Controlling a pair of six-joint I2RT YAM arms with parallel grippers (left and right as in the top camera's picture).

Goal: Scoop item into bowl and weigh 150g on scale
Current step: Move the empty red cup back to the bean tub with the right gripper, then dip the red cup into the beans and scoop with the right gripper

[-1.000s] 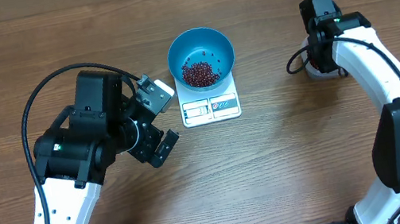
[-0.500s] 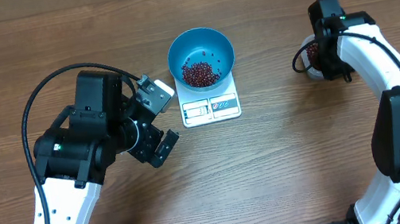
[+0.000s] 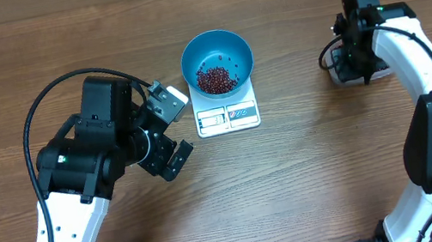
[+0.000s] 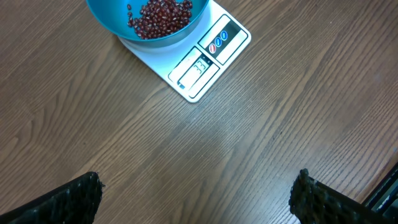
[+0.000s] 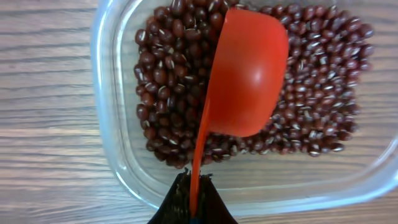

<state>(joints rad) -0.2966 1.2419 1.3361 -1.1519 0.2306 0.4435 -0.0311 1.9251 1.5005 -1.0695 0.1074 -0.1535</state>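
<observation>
The blue bowl (image 3: pixel 216 58) stands on the white scale (image 3: pixel 228 117) at the table's middle, with a small heap of red-brown beans (image 3: pixel 215 78) inside. The left wrist view shows the bowl (image 4: pixel 124 28), its beans (image 4: pixel 160 15) and the scale (image 4: pixel 208 59) ahead. My left gripper (image 3: pixel 177 131) hovers left of the scale, open and empty, over bare wood (image 4: pixel 198 199). My right gripper (image 5: pixel 194 199) is shut on the thin handle of a red scoop (image 5: pixel 249 74). The scoop lies tipped on its side among the beans (image 5: pixel 174 68) in a clear tub (image 5: pixel 112 124).
In the overhead view the right arm (image 3: pixel 399 40) covers most of the tub at the far right. A black cable (image 3: pixel 41 114) loops over the left arm. The table is brown wood (image 3: pixel 295 178).
The right arm has shifted slightly and now sits over the tub. The left arm, bowl and scale have not moved.
</observation>
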